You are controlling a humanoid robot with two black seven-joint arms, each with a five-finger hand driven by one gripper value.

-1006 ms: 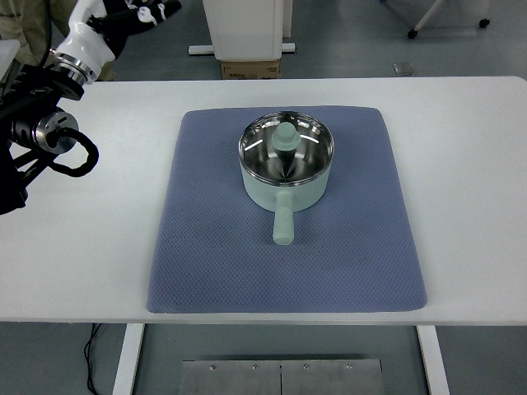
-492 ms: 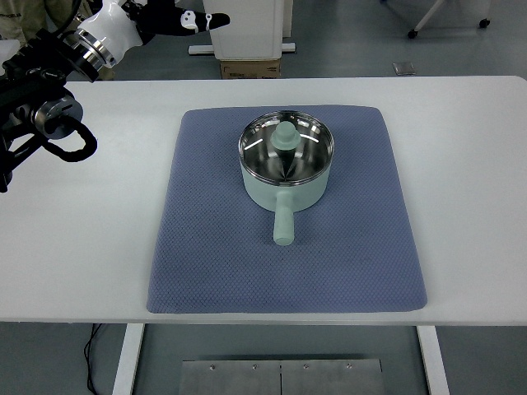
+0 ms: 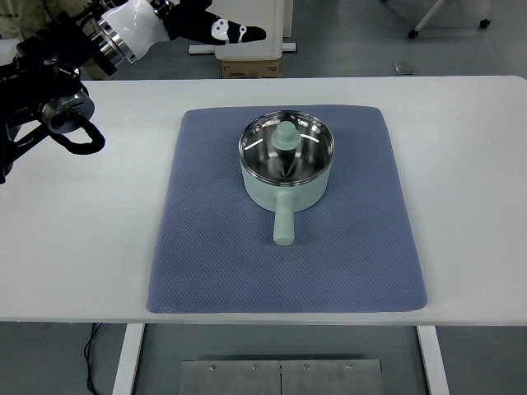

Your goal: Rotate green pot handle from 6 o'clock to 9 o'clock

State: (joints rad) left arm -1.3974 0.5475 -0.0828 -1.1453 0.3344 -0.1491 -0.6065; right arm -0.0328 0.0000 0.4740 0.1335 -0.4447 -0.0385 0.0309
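A pale green pot [image 3: 285, 176] with a shiny steel inside stands on a blue-grey mat [image 3: 214, 239] in the middle of the white table. Its handle [image 3: 283, 221] points straight toward me, at 6 o'clock. My left hand [image 3: 216, 26] is high at the top left, beyond the table's far edge and well apart from the pot. Its black fingers are stretched out to the right and hold nothing. The right arm does not show.
The left arm's black joints and cable loop [image 3: 72, 123] hang over the table's far left corner. A white cabinet base [image 3: 247, 29] and a cardboard box [image 3: 250, 69] stand on the floor behind the table.
The left arm has swung rightward along the far edge, and the hand has reached further right. The pot and its handle have not moved.
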